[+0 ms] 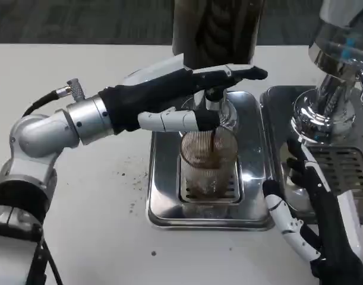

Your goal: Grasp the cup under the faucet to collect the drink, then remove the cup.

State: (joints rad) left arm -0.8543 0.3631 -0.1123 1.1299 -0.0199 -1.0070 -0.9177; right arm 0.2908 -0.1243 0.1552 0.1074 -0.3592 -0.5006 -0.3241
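White table (98, 196) across the frame; shiny steel drip tray (160, 202) centre. On its grate stands the ribbed clear glass cup (207, 163), under the faucet (220, 110), brown drink low inside. My left hand (187, 98) reaches in at the faucet, fingers extended, grip unclear. My right hand (312, 225) rests spread, lower right, holding nothing. Filling seems underway; removal left.

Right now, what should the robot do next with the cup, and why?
Probably keep the left robot hand steady at the faucet a bit longer. The cup stands on the metal tray under the faucet, a brown stream is running in, and only the bottom looks filled. Pulling away now would likely spill.
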